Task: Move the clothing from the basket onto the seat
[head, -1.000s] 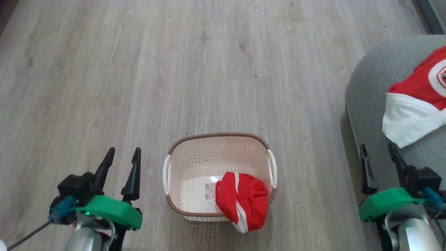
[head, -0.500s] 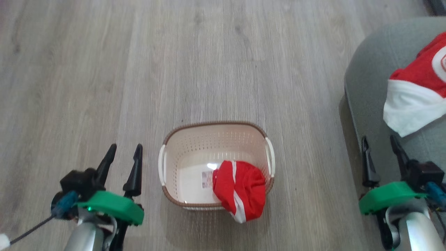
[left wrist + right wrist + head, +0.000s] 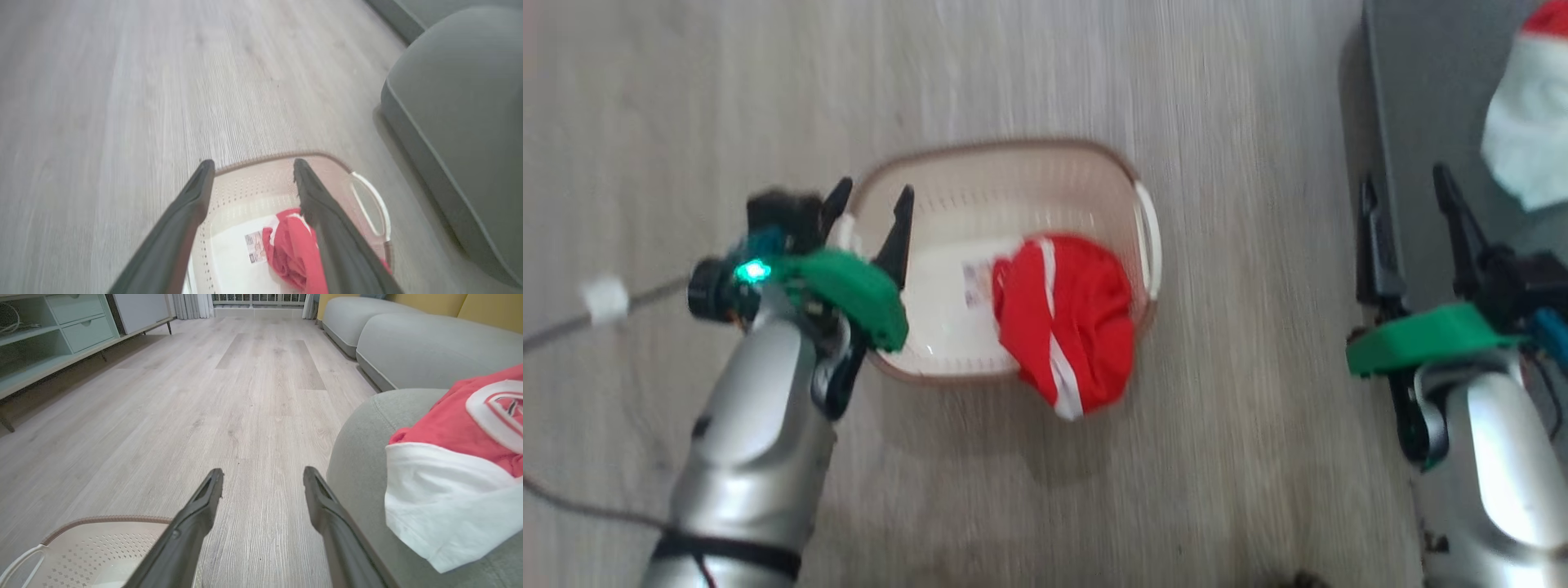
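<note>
L gripper (image 3: 872,196) spread wide, empty, over basket (image 3: 1013,149) left rim. Red garment (image 3: 1063,314) w/ white stripe lies bunched in basket's right half, spilling over near rim, right of L gripper. R gripper (image 3: 1405,186) apart, empty, well right of basket, by seat (image 3: 1421,90) bearing red-white garment (image 3: 1525,139).

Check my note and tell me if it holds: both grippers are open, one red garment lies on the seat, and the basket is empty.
Not quite: the basket is not empty. The head view shows a red garment in it, hanging over its rim. The rest holds: left gripper and right gripper are open, and a second garment lies on the seat.
</note>
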Available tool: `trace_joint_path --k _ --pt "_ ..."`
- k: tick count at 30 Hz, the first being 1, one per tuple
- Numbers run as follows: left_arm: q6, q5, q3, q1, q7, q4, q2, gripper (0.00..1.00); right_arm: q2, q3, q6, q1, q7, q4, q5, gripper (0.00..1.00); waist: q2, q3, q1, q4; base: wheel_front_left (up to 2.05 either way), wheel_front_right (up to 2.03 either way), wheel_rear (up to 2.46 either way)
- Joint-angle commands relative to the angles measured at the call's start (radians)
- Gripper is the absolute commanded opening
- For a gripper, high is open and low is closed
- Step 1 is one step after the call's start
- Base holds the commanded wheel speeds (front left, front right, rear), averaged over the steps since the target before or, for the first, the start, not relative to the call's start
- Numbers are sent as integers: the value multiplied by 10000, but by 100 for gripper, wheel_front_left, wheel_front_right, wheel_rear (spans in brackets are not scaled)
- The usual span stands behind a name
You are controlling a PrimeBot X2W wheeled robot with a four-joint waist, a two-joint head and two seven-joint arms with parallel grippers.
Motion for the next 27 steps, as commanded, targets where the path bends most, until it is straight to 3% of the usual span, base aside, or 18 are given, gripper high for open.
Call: trace_joint_path --k 1,8,16,27 --pt "94 104 70 -554 332 272 138 100 48 315 -4 -308 -53 -372 114 100 0 1634 -4 -759 0 0 0" --pt "454 443 -401 -2264 1321 2482 106 100 57 621 -4 -856 -53 -493 697 100 0 2718 -4 -1602 0 0 0" --pt "683 281 -551 -3309 2202 4505 78 100 59 800 -4 -774 -53 -480 1129 100 0 3112 -4 -2331 0 0 0" --pt "638 -122 -634 -3797 2720 5941 60 100 60 1012 -4 -598 -53 -454 1326 100 0 3185 -4 -2557 0 0 0"
